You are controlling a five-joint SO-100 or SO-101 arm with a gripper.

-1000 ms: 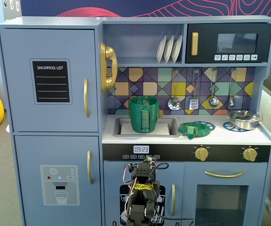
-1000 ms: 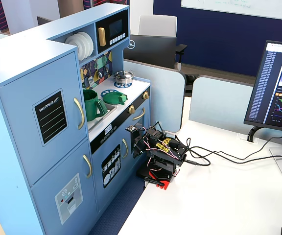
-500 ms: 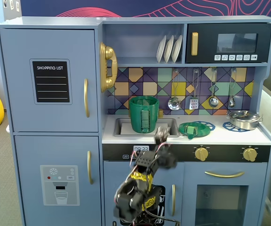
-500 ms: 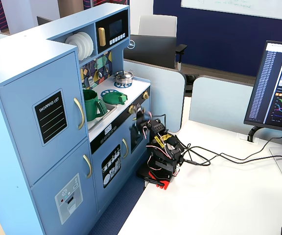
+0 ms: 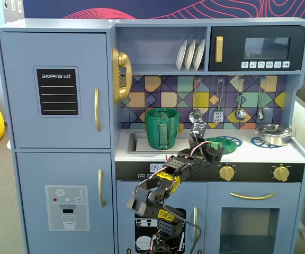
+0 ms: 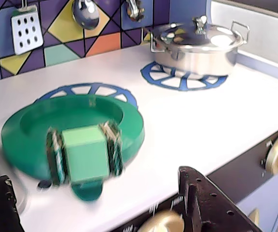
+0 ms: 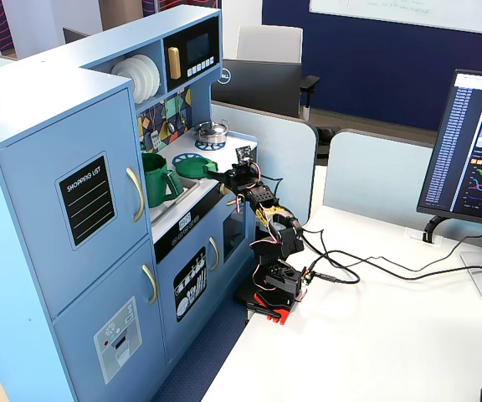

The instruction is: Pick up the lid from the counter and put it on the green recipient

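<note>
I see one flat round green plastic lid (image 6: 76, 130) lying on the left of two blue burner rings (image 6: 183, 77); my hand (image 6: 100, 203) hovers open, empty. One tall ribbed green container (image 5: 161, 128) stands in the sink.

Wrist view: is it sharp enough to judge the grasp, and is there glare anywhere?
Wrist view: the lid and its knob are motion-blurred, and the silver pot carries bright highlights. Both fixed views are sharp and evenly lit, but the gripper is small there.

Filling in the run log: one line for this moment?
phase: reaching | gripper: open, short of knob | lid: on counter, over burner ring | green recipient: uncovered
</note>
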